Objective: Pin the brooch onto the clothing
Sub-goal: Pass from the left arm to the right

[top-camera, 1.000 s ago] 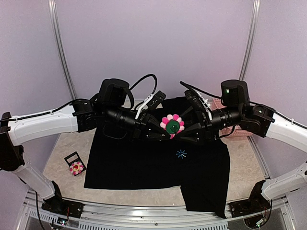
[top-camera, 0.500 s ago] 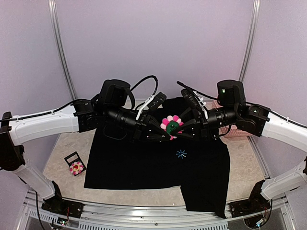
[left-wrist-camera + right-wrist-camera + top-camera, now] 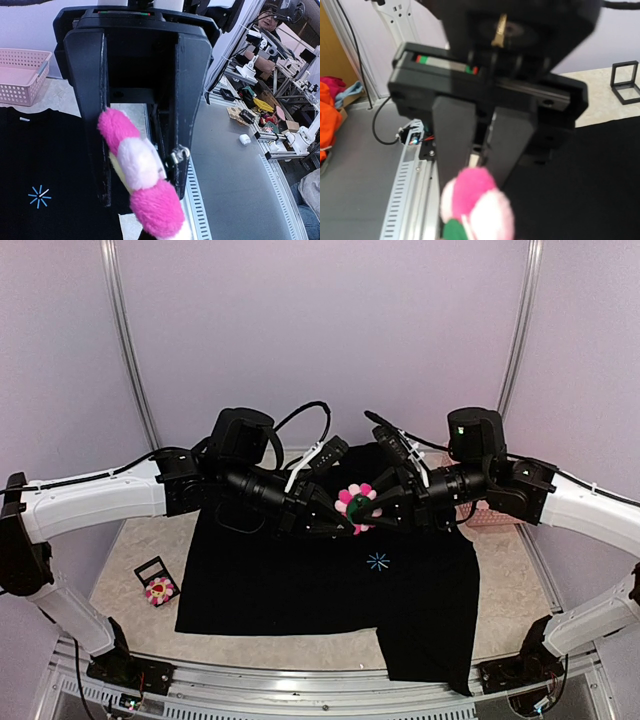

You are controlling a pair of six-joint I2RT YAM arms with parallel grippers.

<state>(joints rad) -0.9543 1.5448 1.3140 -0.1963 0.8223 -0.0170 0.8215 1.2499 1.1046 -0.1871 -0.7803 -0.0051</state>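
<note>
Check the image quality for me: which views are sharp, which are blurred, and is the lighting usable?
Top external view: sharp and evenly lit, no glare, but the black shirt shows hardly any folds. Left wrist view: the brooch is close yet fairly crisp. Right wrist view: soft throughout, the brooch's petals smeared at the bottom edge.

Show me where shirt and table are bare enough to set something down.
Free: the T-shirt left of the starburst mark, down to its near hem; the tabletop right of the shirt, in front of the pink basket. Crowded: above the starburst, where the left end effector and right end effector meet at the brooch; the near-left corner, holding the second flower brooch.
</note>
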